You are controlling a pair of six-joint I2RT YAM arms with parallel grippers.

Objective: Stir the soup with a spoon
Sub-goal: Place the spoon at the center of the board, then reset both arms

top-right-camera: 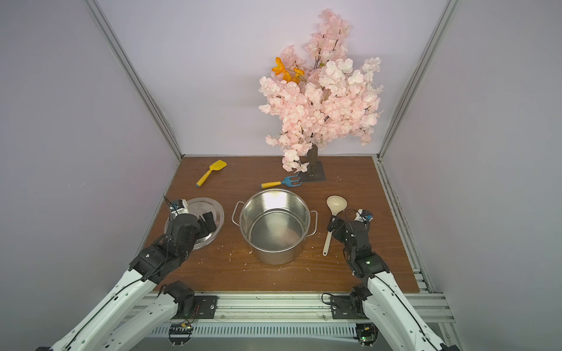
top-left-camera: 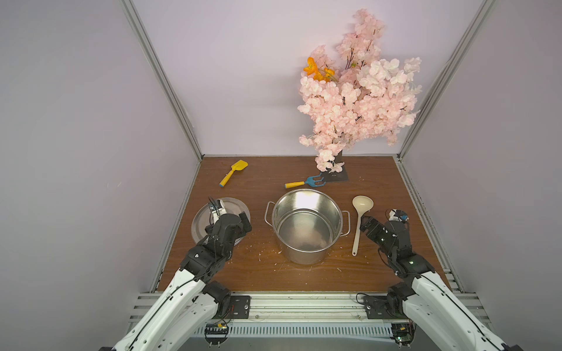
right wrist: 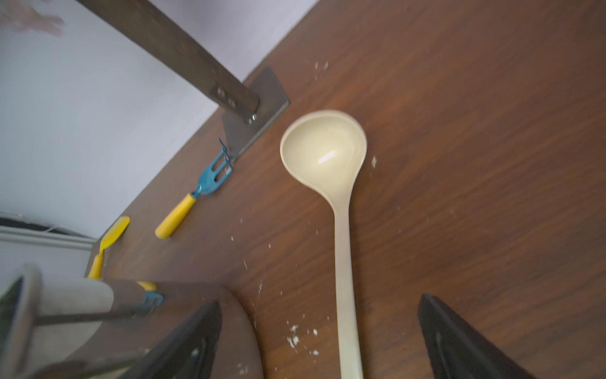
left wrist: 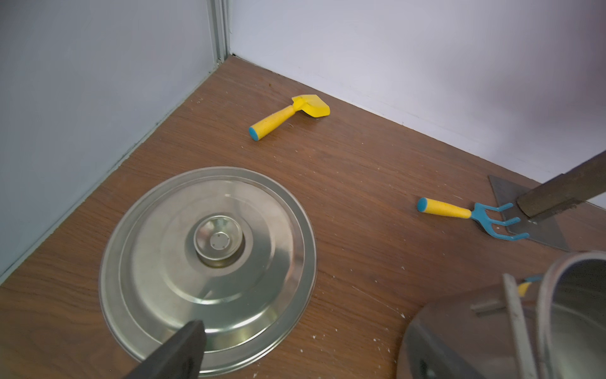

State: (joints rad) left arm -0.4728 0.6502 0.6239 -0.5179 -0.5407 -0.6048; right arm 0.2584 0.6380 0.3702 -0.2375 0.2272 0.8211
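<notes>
Lavender panel walls enclose a wood-grain tabletop [top-left-camera: 267, 273] where two robot arms reach in from the lower corners of both top views. A steel pot [top-left-camera: 304, 256] stands upright at centre frame. The spoon [top-left-camera: 362, 205], a cream-beige ladle, lies flat on the wood just right of the pot. Its bowl faces up toward the back wall and its handle points at the lower edge.

The right gripper [top-left-camera: 365, 224] sits at mid-handle with its jaws spread wide. In the right wrist view the handle runs between the two black fingers [right wrist: 196, 338] and touches neither, so the ladle is released, not grasped.

At left of centre, the left gripper [top-right-camera: 203, 219] hangs over a round steel lid [top-left-camera: 235, 209] lying flat on the table. Its jaws stand apart and grasp nothing.

A yellow toy shovel [top-left-camera: 233, 172] lies toward the upper left of the tabletop. A blue toy rake [top-left-camera: 305, 182] rests just behind the pot, its tines touching the metal base plate [top-left-camera: 342, 177] of a pink blossom tree [top-left-camera: 359, 97] that rises into the upper right. White flecks [top-left-camera: 261, 252] dot the wood in front of the pot.
</notes>
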